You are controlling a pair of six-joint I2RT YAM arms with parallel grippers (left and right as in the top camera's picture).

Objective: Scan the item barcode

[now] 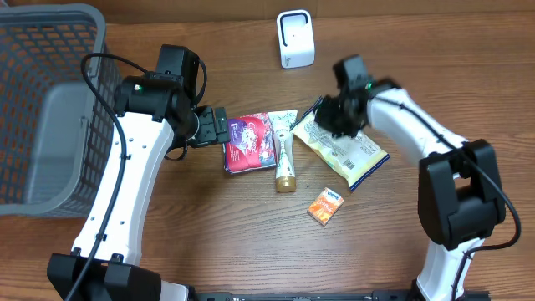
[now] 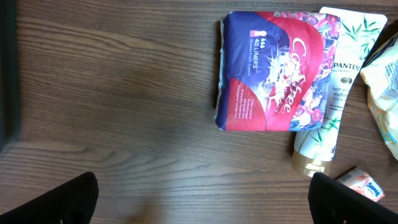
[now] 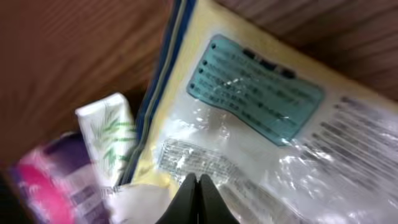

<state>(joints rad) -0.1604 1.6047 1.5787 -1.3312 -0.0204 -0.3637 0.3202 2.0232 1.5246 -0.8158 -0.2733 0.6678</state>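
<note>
A yellow snack bag (image 1: 344,149) with a teal label (image 3: 255,87) lies on the table right of centre. My right gripper (image 1: 333,117) is down on its upper left part. In the right wrist view its fingers (image 3: 198,190) are pressed together against the shiny film, with no fold visible between them. I cannot make out a barcode on the bag. A white scanner (image 1: 295,38) stands at the back. My left gripper (image 1: 219,127) hangs open just left of a red and purple liner pack (image 2: 273,71), its fingertips (image 2: 68,199) wide apart over bare wood.
A white Pantene tube (image 1: 284,152) lies between the liner pack and the snack bag. A small orange box (image 1: 325,206) sits nearer the front. A grey mesh basket (image 1: 50,100) fills the far left. The table is dark wood.
</note>
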